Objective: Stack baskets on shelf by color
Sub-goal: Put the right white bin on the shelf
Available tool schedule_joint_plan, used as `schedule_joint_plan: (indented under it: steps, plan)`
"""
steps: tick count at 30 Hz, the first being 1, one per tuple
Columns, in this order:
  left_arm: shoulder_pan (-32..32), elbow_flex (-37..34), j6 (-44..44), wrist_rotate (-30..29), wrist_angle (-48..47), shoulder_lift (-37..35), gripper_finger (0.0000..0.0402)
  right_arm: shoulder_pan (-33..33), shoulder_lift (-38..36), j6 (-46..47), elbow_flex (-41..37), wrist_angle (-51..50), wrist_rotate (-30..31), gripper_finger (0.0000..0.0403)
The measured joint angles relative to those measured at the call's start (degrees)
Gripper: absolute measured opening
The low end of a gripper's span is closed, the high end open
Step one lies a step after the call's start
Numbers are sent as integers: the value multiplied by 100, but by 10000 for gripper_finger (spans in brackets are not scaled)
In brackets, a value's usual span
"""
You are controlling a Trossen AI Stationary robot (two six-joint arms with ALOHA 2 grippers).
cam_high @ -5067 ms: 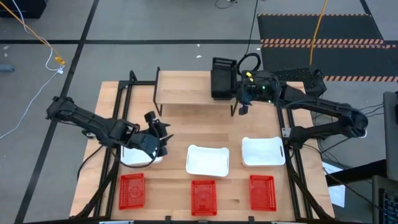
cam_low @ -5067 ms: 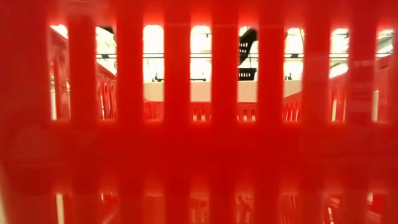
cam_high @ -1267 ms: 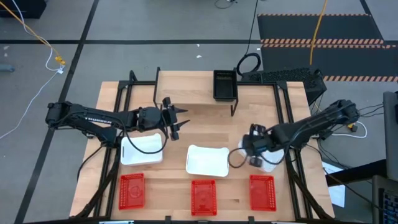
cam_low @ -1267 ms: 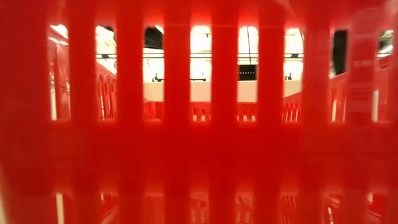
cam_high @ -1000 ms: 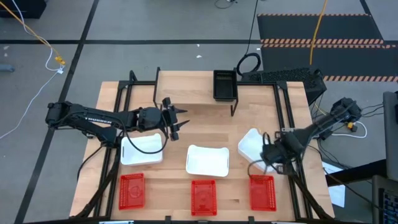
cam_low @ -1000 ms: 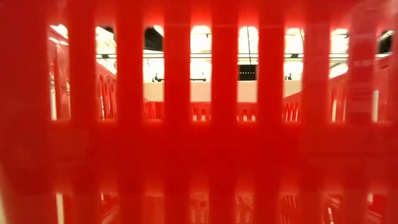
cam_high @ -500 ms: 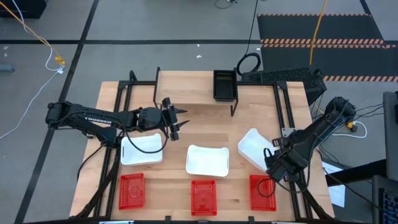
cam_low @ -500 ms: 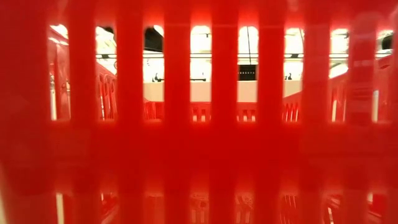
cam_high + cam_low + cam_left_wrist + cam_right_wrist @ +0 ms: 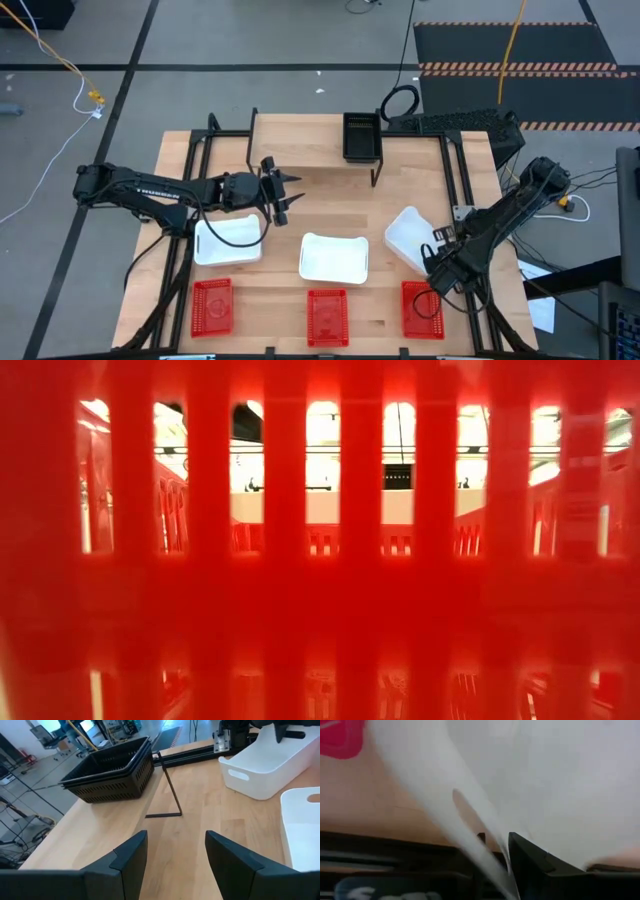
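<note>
Your right tool (image 9: 438, 262) is closing on the rim of the rightmost white basket (image 9: 410, 238), which sits askew on the tabletop (image 9: 330, 210) at about four o'clock — a one-edge grip that is probably meant to free it for the carry. The black baskets (image 9: 361, 136) are already nested at the shelf's (image 9: 300, 140) right end, near twelve o'clock, so the white ones look to be next. Two more white baskets (image 9: 333, 257) are lying flat at six and eight o'clock, with three red baskets (image 9: 327, 317) lined along the near edge. Your left tool (image 9: 284, 195) is hovering near ten o'clock with its fingers apart and holding nothing — apparently waiting clear of the shelf.
</note>
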Motion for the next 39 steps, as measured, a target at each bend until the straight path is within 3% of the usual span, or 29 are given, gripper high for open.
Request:
schedule_joint_plan:
  steps: [5,11,17,19,22,28,31,35,37,39]
  plan:
    - [5,0,16,-24,139,0,200,-79,-88,429,149,65,-19,12]
    - [5,2,-103,-26,159,0,200,-338,-357,732,1147,506,309,3]
    - [5,2,-116,-45,-11,0,200,-877,-399,1132,2808,853,1231,2]
    - [5,2,75,-248,-36,0,200,-1115,-400,539,3339,1069,1494,1]
    - [-24,2,143,-751,-235,-118,200,-1479,-403,-1121,3937,1825,1922,1]
    - [-219,11,-276,-1442,-1097,-776,200,-2811,-279,-3824,4169,3622,2085,1]
    - [-344,11,-623,-1764,-1531,-1220,200,-3861,35,-4314,4164,4030,1897,1]
    - [-442,11,-1008,-2094,-2078,-1776,200,-5281,775,-4145,4398,4308,1065,1]
    - [-446,11,-1185,-2268,-2374,-2006,200,-5758,1295,-4155,4693,4306,629,0]
    - [-445,11,-1363,-2452,-2545,-2171,200,-6083,1837,-4347,5129,4265,596,0]
